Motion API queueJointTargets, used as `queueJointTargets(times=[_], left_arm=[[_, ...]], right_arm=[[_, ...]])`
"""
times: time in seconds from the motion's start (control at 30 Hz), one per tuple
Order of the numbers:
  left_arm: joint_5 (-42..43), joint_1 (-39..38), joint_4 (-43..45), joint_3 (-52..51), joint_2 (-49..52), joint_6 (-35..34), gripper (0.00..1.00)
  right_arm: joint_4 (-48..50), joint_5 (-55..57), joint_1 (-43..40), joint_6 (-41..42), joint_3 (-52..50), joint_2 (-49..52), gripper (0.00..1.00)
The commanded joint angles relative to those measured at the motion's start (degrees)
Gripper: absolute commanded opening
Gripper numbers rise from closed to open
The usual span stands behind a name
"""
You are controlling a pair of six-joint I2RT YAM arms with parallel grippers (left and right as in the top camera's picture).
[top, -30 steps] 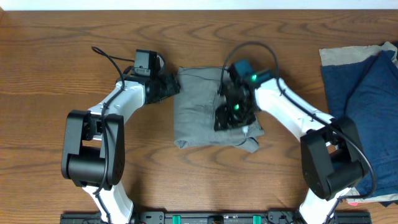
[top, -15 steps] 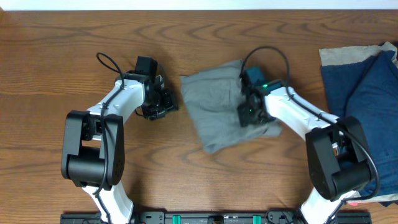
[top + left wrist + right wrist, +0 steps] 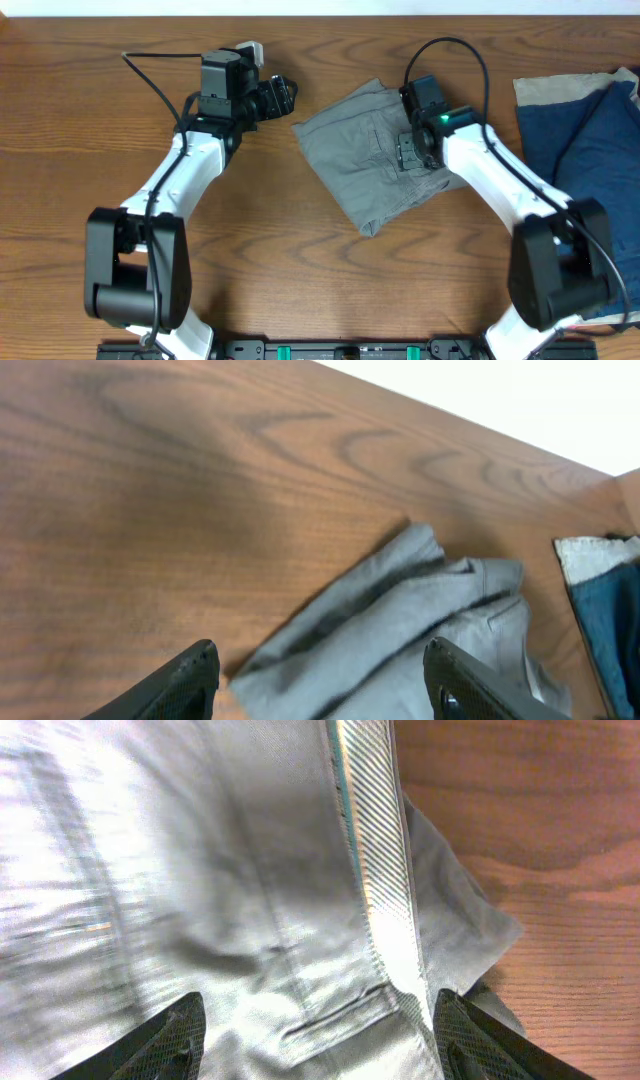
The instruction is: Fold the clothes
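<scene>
The grey shorts (image 3: 362,155) lie as a folded, wrinkled bundle, turned askew on the wooden table. My left gripper (image 3: 282,96) is open and empty, held off the cloth just past its far left corner. In the left wrist view the shorts (image 3: 400,620) lie between and beyond the spread fingers (image 3: 320,660). My right gripper (image 3: 412,155) is open, low over the right part of the shorts. The right wrist view shows its fingers (image 3: 320,1005) spread over the grey cloth (image 3: 200,870), with a pale striped lining band (image 3: 375,850) and a pocket slit.
A navy blue garment (image 3: 585,130) lies on a beige cloth (image 3: 545,88) at the table's right edge. Both also show in the left wrist view, the navy garment (image 3: 605,610) and the beige cloth (image 3: 585,550). Bare wood surrounds the shorts.
The shorts slid right and turned askew. My left gripper let go and drew back to the far left of the cloth. My right gripper moved to the back right with the shorts.
</scene>
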Motion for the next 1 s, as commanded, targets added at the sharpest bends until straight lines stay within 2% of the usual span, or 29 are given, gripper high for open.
queueJointTargets(times=[0.0, 0.1, 0.27, 0.37, 0.47, 0.57, 0.6, 0.67, 0.77, 0.83, 0.87, 0.97], left_arm=[[0.5, -1.0, 1.4, 0.0, 4.2, 0.6, 0.67], [0.6, -2.4, 3.0, 0.0, 7.9, -1.4, 0.67], [0.6, -4.5, 3.2, 0.0, 12.8, -1.9, 0.65], [0.6, -5.4, 0.4, 0.0, 14.5, -1.9, 0.60], [0.7, -6.3, -6.3, 0.0, 14.6, -1.8, 0.50], [0.8, -6.4, -17.3, 0.0, 14.4, -1.9, 0.27], [0.8, -6.4, -21.7, 0.0, 14.4, -1.9, 0.22], [0.8, -6.4, -29.6, 0.0, 14.4, -1.9, 0.19], [0.8, -6.3, -37.0, 0.0, 14.1, -1.4, 0.19], [1.9, -5.9, -39.1, 0.0, 13.0, 1.4, 0.20], [2.3, -5.6, -39.8, 0.0, 12.0, 2.6, 0.23], [1.4, -4.4, -40.4, 0.0, 6.8, 3.6, 0.42]], right_arm=[[-0.5, -8.3, 0.4, 1.3, 1.5, -5.9, 0.72], [-1.9, -14.3, 0.4, 1.3, 1.5, -9.2, 0.72], [-5.9, -15.4, 0.4, 1.3, 1.5, -12.7, 0.72], [-8.3, -15.1, 0.3, 1.3, 1.5, -13.5, 0.74], [-10.1, -12.8, 0.2, 1.3, 1.4, -13.2, 0.75], [-11.3, -9.7, 0.1, 1.3, 1.3, -12.9, 0.75], [-11.6, -8.9, 0.0, 1.3, 1.2, -12.9, 0.75], [-12.3, -7.2, -0.5, 1.3, 1.0, -12.9, 0.75], [-12.8, -6.3, -1.6, 1.3, 0.8, -12.9, 0.76], [-13.4, -6.4, -2.4, 1.3, 0.8, -12.9, 0.76], [-13.8, -6.4, -2.9, 1.3, 0.8, -12.9, 0.76], [-15.0, -6.4, -4.3, 1.3, 0.7, -12.9, 0.76]])
